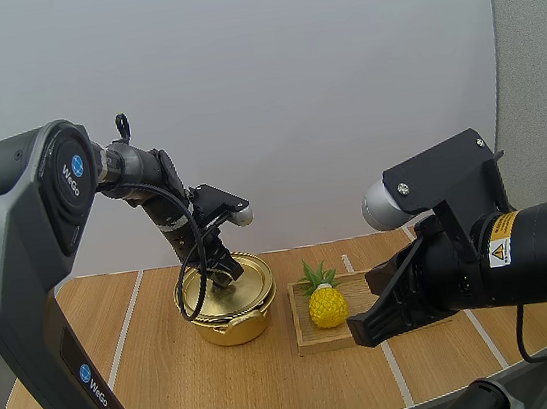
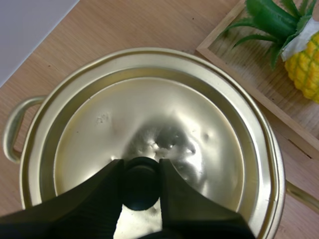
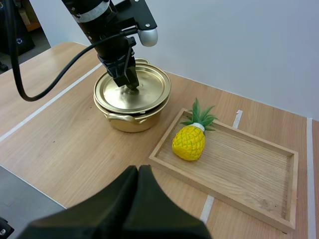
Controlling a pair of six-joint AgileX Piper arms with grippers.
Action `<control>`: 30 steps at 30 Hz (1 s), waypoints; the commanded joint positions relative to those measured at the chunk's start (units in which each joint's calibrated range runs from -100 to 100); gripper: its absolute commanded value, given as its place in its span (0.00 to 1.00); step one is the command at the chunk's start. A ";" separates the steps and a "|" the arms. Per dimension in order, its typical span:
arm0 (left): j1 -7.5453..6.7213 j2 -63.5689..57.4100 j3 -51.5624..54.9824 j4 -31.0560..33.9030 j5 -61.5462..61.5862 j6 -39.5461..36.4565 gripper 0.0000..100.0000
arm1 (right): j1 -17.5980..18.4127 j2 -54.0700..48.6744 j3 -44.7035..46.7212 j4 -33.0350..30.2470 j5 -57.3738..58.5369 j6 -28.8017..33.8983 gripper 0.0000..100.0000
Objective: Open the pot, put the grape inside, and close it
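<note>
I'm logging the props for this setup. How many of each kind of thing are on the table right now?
pot: 1
lid, sitting on the pot: 1
pineapple, lying in the tray: 1
wooden tray: 1
Total: 4

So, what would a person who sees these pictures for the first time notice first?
Probably the shiny gold pot on the wooden table, with the left gripper pinching the black knob of its lid. Next comes the bright yellow pineapple in the wooden tray beside the pot. The right gripper, shut on nothing, hangs near the tray's front side.
</note>
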 commanded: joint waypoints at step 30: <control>-0.15 0.99 0.67 -1.91 6.65 0.21 0.26 | -0.18 -0.61 -0.07 -0.02 -0.38 -0.47 0.00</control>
